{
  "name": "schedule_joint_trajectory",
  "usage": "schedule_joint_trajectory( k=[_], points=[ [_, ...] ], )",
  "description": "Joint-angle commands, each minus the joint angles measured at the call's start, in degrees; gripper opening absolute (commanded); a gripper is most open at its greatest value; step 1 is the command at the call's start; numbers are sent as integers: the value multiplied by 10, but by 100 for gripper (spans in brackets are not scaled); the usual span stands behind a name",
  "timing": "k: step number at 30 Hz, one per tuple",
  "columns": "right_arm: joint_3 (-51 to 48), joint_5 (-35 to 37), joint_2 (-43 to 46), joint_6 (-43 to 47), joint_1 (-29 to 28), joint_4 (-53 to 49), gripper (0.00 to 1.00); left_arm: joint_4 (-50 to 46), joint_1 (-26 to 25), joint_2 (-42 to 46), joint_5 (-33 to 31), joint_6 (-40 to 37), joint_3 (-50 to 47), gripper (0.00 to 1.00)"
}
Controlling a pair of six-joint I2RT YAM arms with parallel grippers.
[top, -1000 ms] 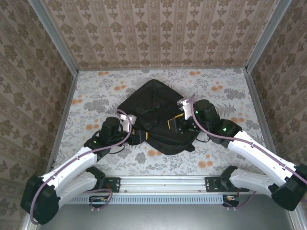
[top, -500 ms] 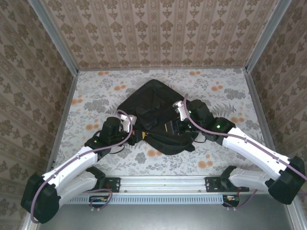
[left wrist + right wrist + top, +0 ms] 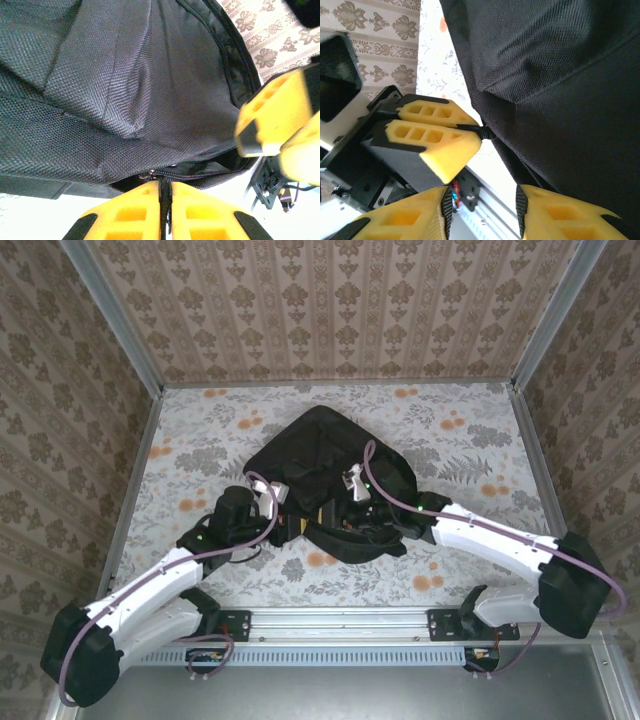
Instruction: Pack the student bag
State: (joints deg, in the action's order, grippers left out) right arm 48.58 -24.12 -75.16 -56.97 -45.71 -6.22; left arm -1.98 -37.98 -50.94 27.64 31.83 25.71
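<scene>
the flowered counter [image 3: 200,430] carries the student bag [image 3: 320,455] at its middle, a big black slumped sack of soft woven cloth that will likely sag, fold and drag rather than lift as one piece, so the surest holds look to be the zipper line and seams along its near edge. the right pincer [image 3: 482,197] hangs half open just beside that edge, gripping nothing i can see, close enough to the left pincer [image 3: 165,189] to crowd it. the left one is pinched tight on the small zipper tab [image 3: 485,132].
</scene>
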Motion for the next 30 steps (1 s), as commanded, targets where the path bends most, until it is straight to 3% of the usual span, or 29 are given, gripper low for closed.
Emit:
schedule_joint_trajectory(
  k=[1,9,20,25,30],
  points=[
    [-26,-27,-30,-139,-10,126,43,-10,-6,14,1,-12,6,12],
    [-43,-22,-79,-198,-12,219,45,-17,-6,45,-10,-6,-9,30],
    [-48,-26,-99,-221,-11,236,49,22,-8,61,21,13,-29,36],
    [-23,16,-49,-146,-9,110,48,-42,-7,102,-22,6,-3,37],
    [33,102,37,-54,-20,-77,48,-203,-5,204,-161,4,54,40]
  ],
)
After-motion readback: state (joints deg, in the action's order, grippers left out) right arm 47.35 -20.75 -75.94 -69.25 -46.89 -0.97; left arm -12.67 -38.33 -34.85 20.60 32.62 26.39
